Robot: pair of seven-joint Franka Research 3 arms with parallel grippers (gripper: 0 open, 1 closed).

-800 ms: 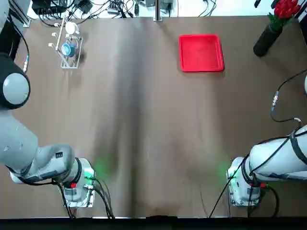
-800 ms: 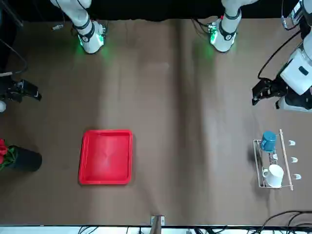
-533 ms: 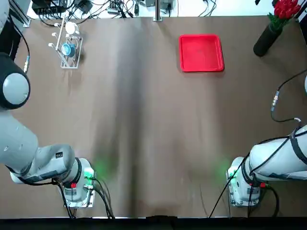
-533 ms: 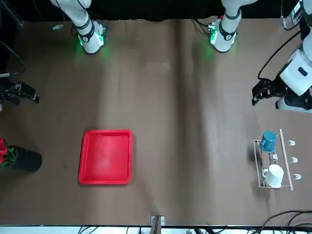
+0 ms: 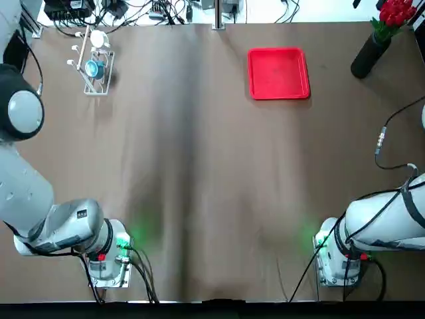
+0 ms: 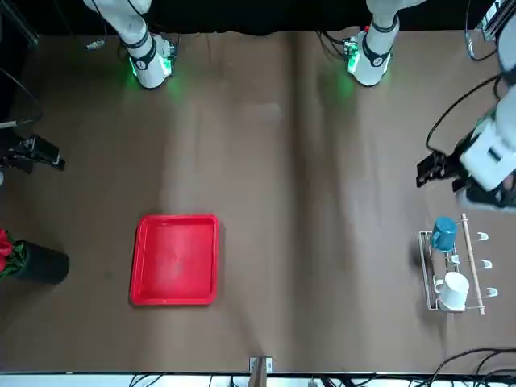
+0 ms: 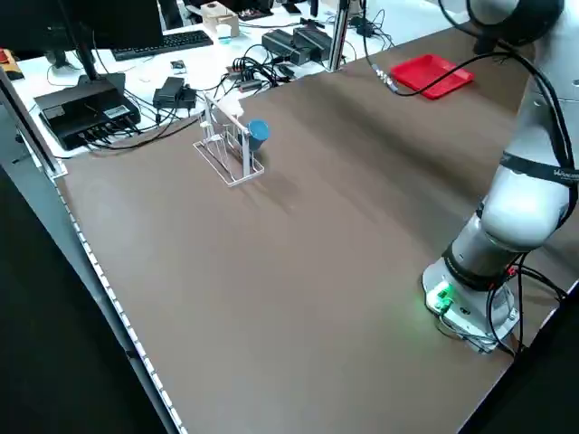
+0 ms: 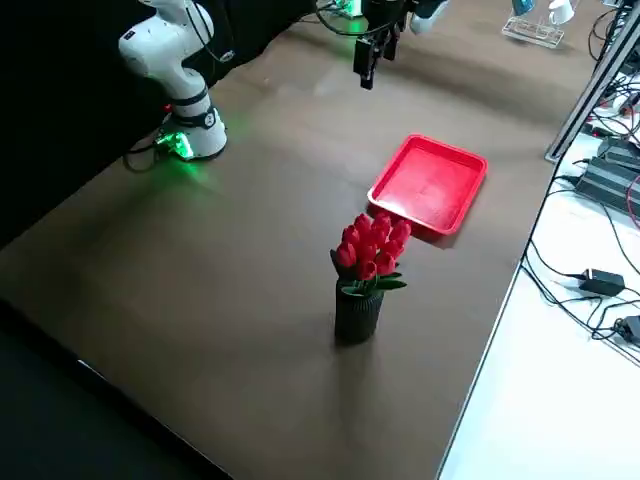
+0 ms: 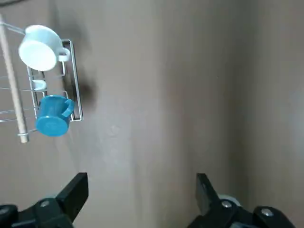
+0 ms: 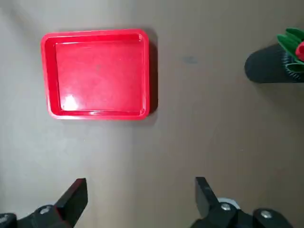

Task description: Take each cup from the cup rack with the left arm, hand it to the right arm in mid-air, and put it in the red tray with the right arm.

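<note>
Front view, right edge: my dark two-finger left gripper (image 6: 421, 175), spread and empty, has just edged down the frame towards the light blue cup (image 6: 443, 234) and white cup (image 6: 453, 291), both on the white-pegged rack (image 6: 472, 262) at lower right; reaching seems begun

Both grippers' fingers (image 9: 73, 197) open.
</note>
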